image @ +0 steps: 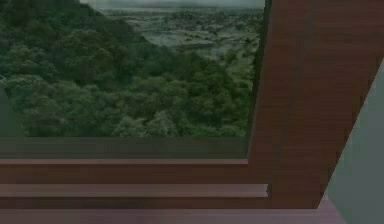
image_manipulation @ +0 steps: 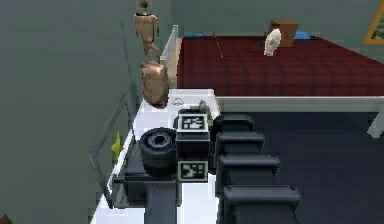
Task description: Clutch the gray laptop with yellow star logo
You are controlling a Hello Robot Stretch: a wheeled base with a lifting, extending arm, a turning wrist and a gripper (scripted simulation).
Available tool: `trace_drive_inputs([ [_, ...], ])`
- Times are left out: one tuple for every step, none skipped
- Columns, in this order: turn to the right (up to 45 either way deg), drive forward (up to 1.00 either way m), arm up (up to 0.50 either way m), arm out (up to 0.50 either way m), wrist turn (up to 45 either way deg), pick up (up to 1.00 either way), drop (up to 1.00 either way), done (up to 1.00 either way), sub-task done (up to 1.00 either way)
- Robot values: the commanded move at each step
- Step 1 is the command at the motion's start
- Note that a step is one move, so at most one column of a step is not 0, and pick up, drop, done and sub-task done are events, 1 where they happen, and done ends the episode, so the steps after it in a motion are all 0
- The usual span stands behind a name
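In the arm side view the dark arm point(image_manipulation: 235, 165) rises from the bottom edge, with two white marked squares at its far end. Left of them sits the gripper point(image_manipulation: 156, 150), a dark rounded body over a white tabletop point(image_manipulation: 125, 190). Its far end is hard to make out, so I cannot tell whether it holds anything. A small yellow mark point(image_manipulation: 117, 143) shows on a thin grey upright panel just left of the gripper; it may be the laptop's lid. A pale grey flat thing point(image_manipulation: 195, 102) lies just beyond the arm's end.
Two wooden statues point(image_manipulation: 154, 82) stand on the far end of the tabletop. A bed with a dark red cover point(image_manipulation: 280, 68) lies beyond, bearing a white thing point(image_manipulation: 272, 40) and a brown box point(image_manipulation: 284, 30). Ahead is a wood-framed window point(image: 290, 100) onto forest.
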Motion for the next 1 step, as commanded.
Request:
trace_drive_inputs([
  [0.0, 0.00, 0.00, 0.00, 45.0, 0.00, 0.00, 0.00, 0.00],
])
